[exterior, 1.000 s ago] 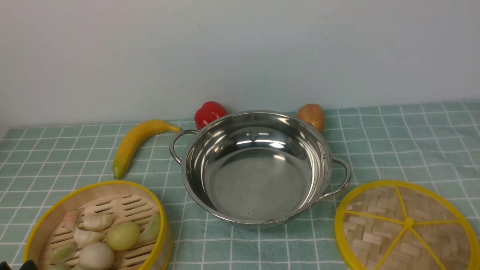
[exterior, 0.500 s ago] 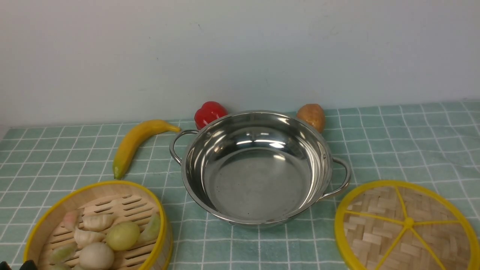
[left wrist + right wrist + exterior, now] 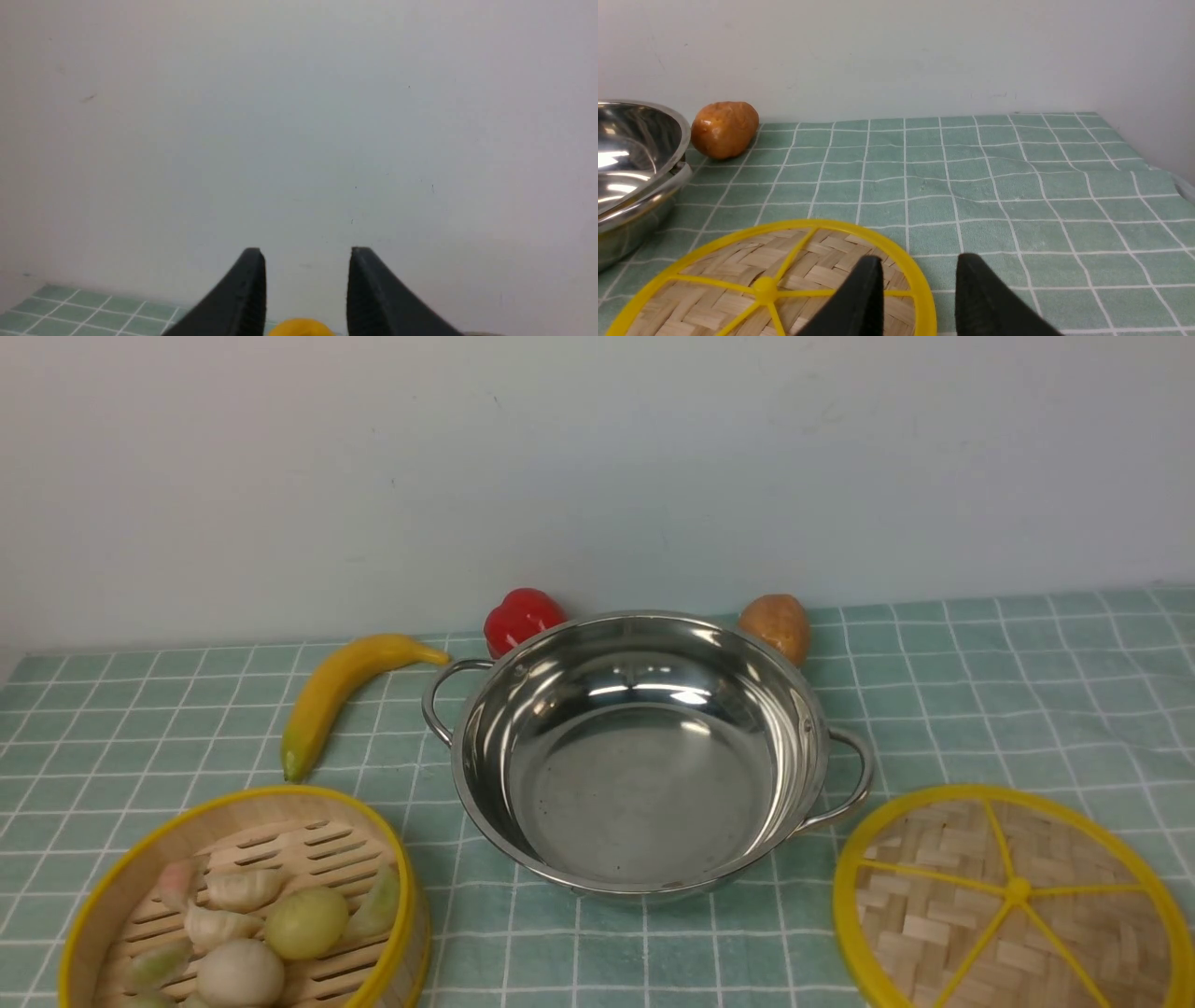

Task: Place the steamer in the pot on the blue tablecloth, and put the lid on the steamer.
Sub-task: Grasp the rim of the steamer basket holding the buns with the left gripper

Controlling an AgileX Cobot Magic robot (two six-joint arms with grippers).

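Note:
The steamer point(image 3: 280, 791), a yellow-rimmed bamboo basket with several dumplings inside, stands at the front left of the blue tablecloth point(image 3: 980, 709). The shiny pot point(image 3: 523, 709) sits empty in the middle. At the front right the lid point(image 3: 934, 896) lies flat. Neither gripper shows in the front view. My left gripper point(image 3: 306, 252) is open and faces the wall; a yellow bit point(image 3: 301, 327) shows low between its fingers, and I cannot tell what it is. My right gripper point(image 3: 917, 259) is open above the edge of the lid point(image 3: 738, 289), holding nothing.
A banana point(image 3: 341, 686) lies left of the pot. A red pepper point(image 3: 521, 616) and a potato point(image 3: 775, 623) sit behind it by the wall. The cloth's right edge point(image 3: 1171, 182) lies near a side wall.
A black tip at the front view's bottom left corner has slipped out of view. The steamer, the pot and the lid have not moved.

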